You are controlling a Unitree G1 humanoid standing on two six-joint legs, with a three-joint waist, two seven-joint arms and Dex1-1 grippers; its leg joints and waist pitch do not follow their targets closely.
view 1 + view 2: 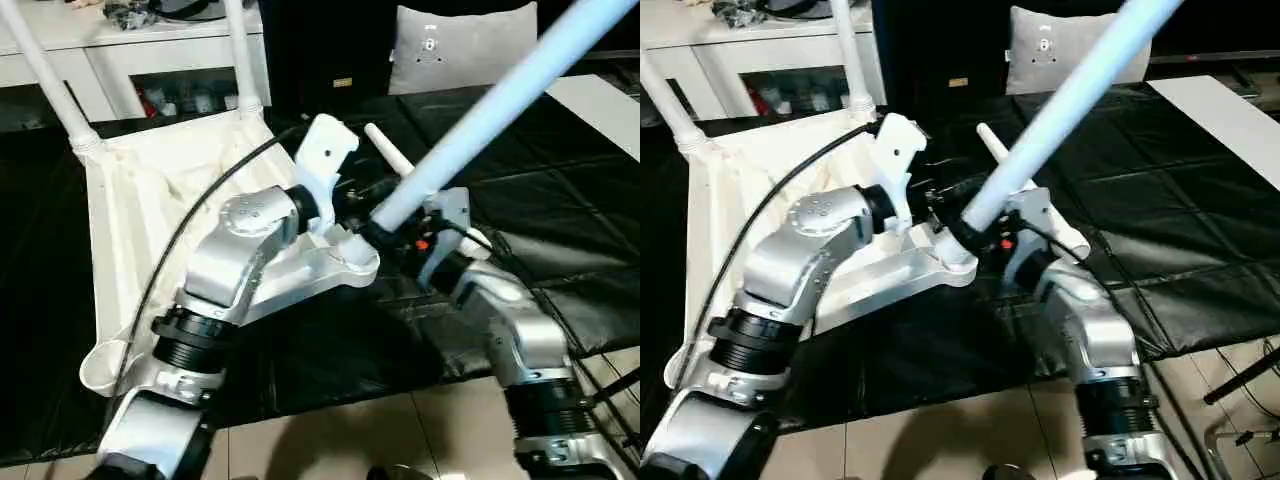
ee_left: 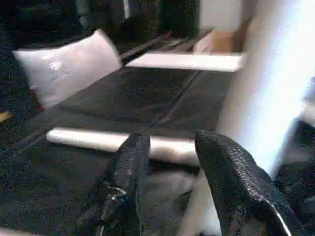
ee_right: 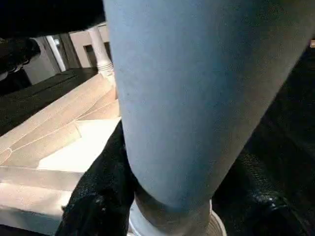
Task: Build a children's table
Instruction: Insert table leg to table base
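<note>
A: Nearest first. Right gripper (image 1: 975, 238)?

B: Clamped on a white table leg (image 1: 500, 110), fingers on either side of its thick lower end. The right wrist view shows black fingers (image 3: 98, 191) hugging the leg on both sides. The leg slants up and away towards the robot's right, out past the top edge of the eye views.

A: Is the leg's end in a socket?

B: Its end sits at the near right corner socket (image 1: 350, 262) of the tabletop. Can't tell whether it's seated or only resting there.

A: Left gripper (image 2: 170, 162)?

B: Fingers part open, nothing between them. It hangs just beside the held leg, which fills the edge of the left wrist view. Touching or not, can't tell.

A: Tabletop?

B: Tabletop (image 1: 130, 200) lies upside down on a black mat (image 1: 560, 200), ribbed underside up, mostly behind the left forearm. Two legs already stand in the far sockets: one at the far left corner (image 1: 45, 70), one at the far right corner (image 1: 238, 50), both upright with a slight lean.

A: Fourth leg?

B: A loose leg (image 2: 98, 140) lies flat on the mat beyond the grippers, also seen poking out beside the held leg in the eye views.

A: Farther back?

B: Grey cushion (image 1: 465, 45) stands at the mat's far edge. White cabinet (image 1: 120, 50) behind the tabletop on the left. A white board (image 1: 600, 105) lies on the mat at far right.
</note>
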